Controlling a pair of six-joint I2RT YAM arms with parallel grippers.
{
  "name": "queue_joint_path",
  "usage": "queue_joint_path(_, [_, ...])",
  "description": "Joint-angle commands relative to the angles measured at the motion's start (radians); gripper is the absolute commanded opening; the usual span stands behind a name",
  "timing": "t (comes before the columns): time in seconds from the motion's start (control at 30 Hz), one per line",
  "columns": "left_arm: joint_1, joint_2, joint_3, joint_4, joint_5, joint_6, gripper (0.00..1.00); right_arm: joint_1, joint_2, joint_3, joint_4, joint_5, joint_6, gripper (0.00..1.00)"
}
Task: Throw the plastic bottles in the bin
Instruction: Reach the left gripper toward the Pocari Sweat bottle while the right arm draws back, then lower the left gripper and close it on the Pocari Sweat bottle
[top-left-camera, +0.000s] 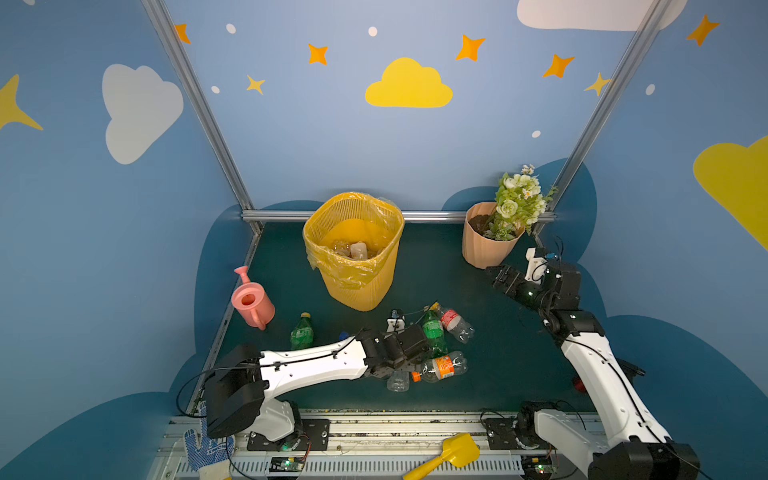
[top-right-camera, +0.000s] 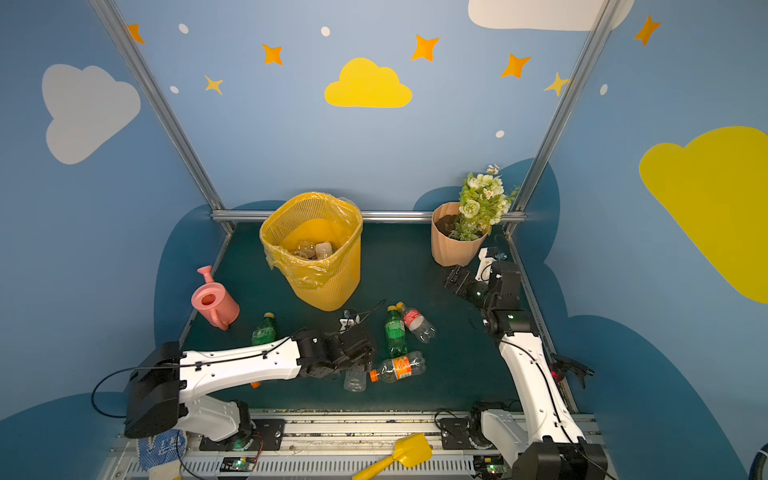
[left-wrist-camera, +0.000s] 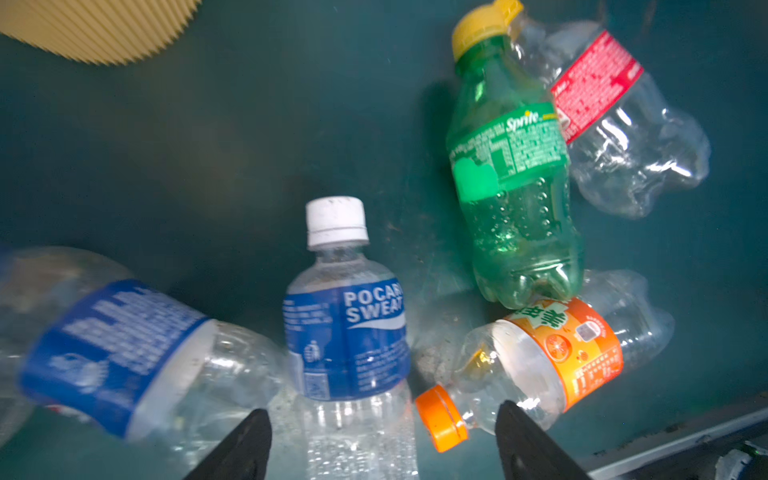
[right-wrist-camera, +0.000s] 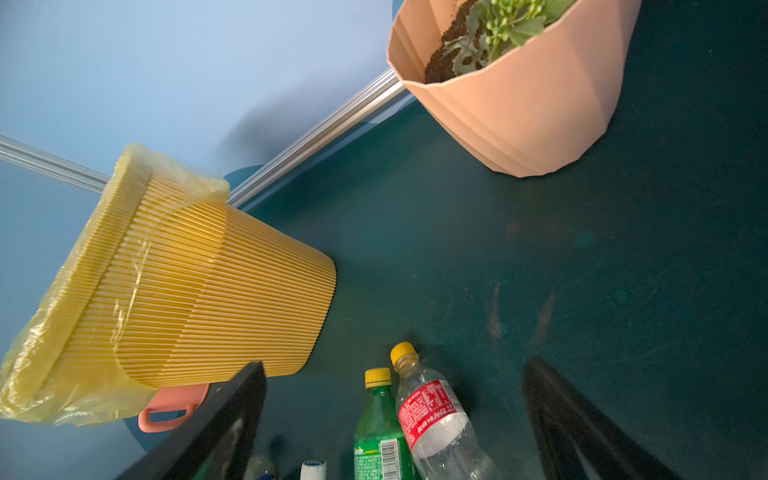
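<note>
Blue walls painted with clouds and stars enclose a dark green mat (top-left-camera: 436, 266). In both top views the bin (top-left-camera: 361, 291) stands upright at the back middle of the mat, with a few clear bottles (top-left-camera: 353, 249) lying in its lined bottom. A pink watering can (top-left-camera: 251, 301) sits to its left and a peach flower pot (top-left-camera: 482, 249) at the back right. A lone green bottle (top-left-camera: 302, 332) is near the watering can. The left gripper (top-right-camera: 359, 365) is low over a cluster in front of the bin: a green Sprite bottle (top-left-camera: 434, 332), a red-label bottle (top-left-camera: 455, 324) touching it, an orange-label bottle (top-left-camera: 442, 368) and a clear bottle (top-left-camera: 398, 380) poking out from under the wrist. The right gripper (top-left-camera: 492, 273) hangs beside the flower pot, well apart from the cluster.

The left wrist view shows the left gripper's black fingers (left-wrist-camera: 249, 444) spread on either side of the Pocari Sweat bottle (left-wrist-camera: 345, 332), with a gap on each side and no contact. A blurred blue-label bottle (left-wrist-camera: 116, 353) lies against it. The Sprite bottle's base touches the orange-label bottle, and the red-label bottle lies alongside the Sprite bottle.

The right wrist view shows the right gripper's fingers (right-wrist-camera: 232, 419) wide apart with nothing held between them. Beyond them lie the Sprite and red-label bottles side by side, with the bin and flower pot farther off.
</note>
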Motion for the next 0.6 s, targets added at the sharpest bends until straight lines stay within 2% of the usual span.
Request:
queue_joint_path(0.0, [-0.008, 0.024, 0.019, -0.046, 0.030, -0.030, 0.83, -0.022, -0.030, -0.020, -0.001, -0.044, -0.003, 0.95])
queue_joint_path(0.23, [-0.009, 0.056, 0.024, -0.065, 0.026, -0.055, 0.75, -0.059, -0.044, -0.039, -0.003, -0.080, 0.000, 0.95])
queue_joint_path(0.57, [0.004, 0.134, 0.065, -0.113, 0.022, -0.068, 0.74, -0.082, -0.045, -0.041, -0.005, -0.096, 0.007, 0.95])
